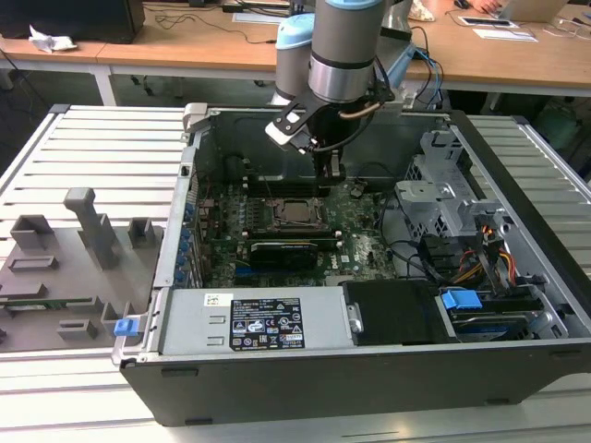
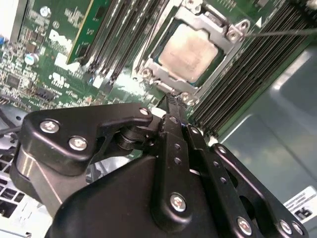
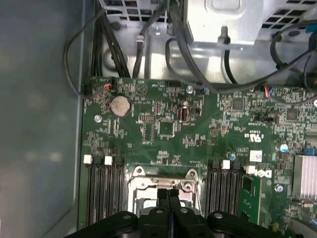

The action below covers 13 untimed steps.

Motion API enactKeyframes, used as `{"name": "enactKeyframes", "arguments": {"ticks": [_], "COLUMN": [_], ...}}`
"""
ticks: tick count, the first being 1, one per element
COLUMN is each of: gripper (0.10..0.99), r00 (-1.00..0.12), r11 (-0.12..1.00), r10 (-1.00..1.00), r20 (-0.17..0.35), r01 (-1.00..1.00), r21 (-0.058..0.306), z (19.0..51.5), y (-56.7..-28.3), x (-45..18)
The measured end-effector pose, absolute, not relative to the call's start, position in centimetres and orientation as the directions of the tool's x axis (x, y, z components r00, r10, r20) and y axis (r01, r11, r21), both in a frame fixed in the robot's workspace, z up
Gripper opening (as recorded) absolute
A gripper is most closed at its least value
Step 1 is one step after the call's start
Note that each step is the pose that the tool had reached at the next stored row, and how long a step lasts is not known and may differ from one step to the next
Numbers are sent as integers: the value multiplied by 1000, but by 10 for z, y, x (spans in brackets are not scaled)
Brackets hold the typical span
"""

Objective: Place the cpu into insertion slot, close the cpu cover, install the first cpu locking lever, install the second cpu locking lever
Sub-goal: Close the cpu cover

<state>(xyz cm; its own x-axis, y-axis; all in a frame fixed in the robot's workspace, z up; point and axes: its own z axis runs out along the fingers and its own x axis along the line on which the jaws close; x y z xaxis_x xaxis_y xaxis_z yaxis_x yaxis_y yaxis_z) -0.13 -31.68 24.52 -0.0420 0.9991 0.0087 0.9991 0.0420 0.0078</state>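
**Gripper pinched shut at the socket edge**

I've got the cpu seated in the insertion slot, with the cpu cover lying flat around it as a frame. My gripper is closed on nothing, tips together just beside the cover's edge. I reckon that narrow point suits nudging the thin lever jutting off one corner.
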Motion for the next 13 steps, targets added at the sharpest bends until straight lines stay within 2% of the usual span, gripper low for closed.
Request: {"name": "enactKeyframes", "arguments": {"ticks": [13], "gripper": [106], "r00": [-47], "r11": [47], "r10": [999], "r20": [10], "r01": [999], "r21": [15], "z": [229], "y": [-317], "x": [-21]}}
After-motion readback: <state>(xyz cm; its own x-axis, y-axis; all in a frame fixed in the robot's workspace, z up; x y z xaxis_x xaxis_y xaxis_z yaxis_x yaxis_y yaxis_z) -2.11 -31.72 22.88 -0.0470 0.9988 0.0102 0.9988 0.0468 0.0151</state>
